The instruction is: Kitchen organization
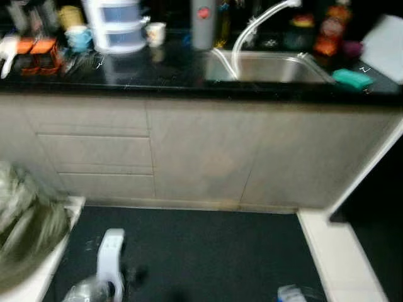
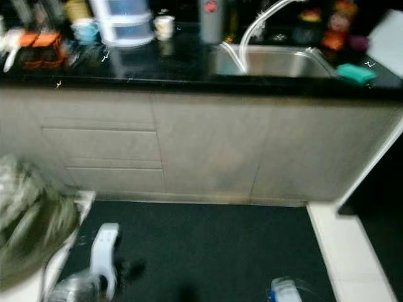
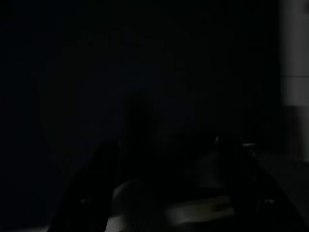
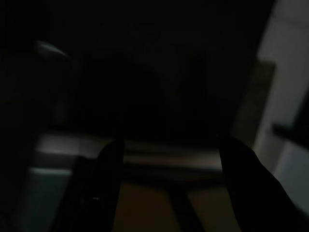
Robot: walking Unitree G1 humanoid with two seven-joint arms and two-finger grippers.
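1. The head views are blurred. They look down at a long black stone bench (image 1: 157, 78) on pale grey cabinet fronts (image 1: 189, 151), with a dark floor mat (image 1: 201, 251) in front of it.
2. The task names no single thing, so I take the objects on the bench as the task's things. Toward the robot's left stand a white and blue stacked plastic container (image 1: 116, 25), a small white cup (image 1: 155, 33) and some orange packets (image 1: 38, 53).
3. Further right are a grey cylindrical flask with a red spot (image 1: 203, 24), a steel sink (image 1: 271, 68) with a curved tap (image 1: 255, 25), and a green sponge (image 1: 352, 78) near the sink's right side.
4. The left arm (image 1: 110, 261) and the right arm (image 1: 293, 292) hang low at the lower edge of the head views, over the mat.
5. The left tool (image 3: 169, 193) has its two dark fingers apart with nothing between them, as far as the dark wrist view shows. The right tool (image 4: 166, 186) looks the same: fingers apart and empty.
6. The relation that matters: all bench things lie ahead of and above both tools, well apart from them. The bench's long axis runs across the view. The left arm is nearer the container and cup; the right arm is nearer the sink and sponge.
7. Which object is to be handled I cannot judge from this moment.
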